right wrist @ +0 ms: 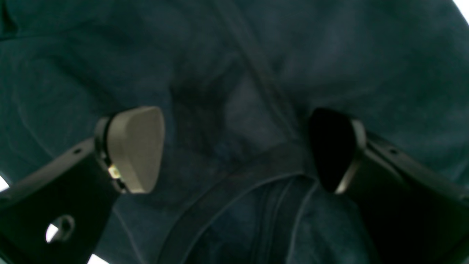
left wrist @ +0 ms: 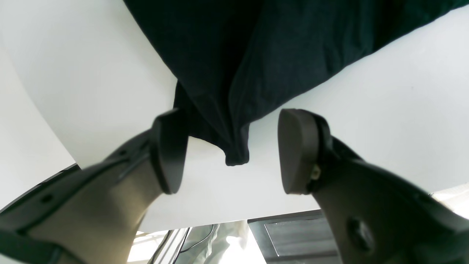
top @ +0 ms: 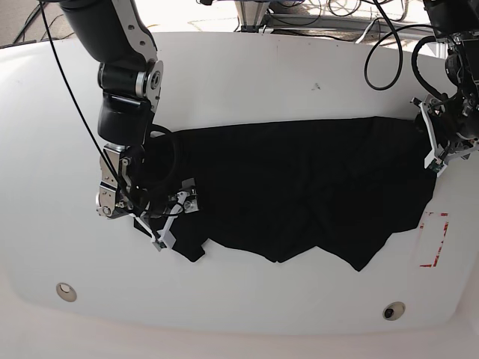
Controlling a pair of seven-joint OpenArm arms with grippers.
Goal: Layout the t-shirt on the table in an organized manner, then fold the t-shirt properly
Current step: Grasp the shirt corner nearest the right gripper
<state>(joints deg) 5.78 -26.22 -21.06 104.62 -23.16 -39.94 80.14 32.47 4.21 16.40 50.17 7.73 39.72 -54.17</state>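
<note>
Black t-shirt spread on table — both grippers agape

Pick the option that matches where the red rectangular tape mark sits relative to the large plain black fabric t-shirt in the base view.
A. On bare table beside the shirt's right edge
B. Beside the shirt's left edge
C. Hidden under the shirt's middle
A: the red rectangular tape mark lies on the glossy white table, just beyond the right edge of the black t-shirt.
</note>
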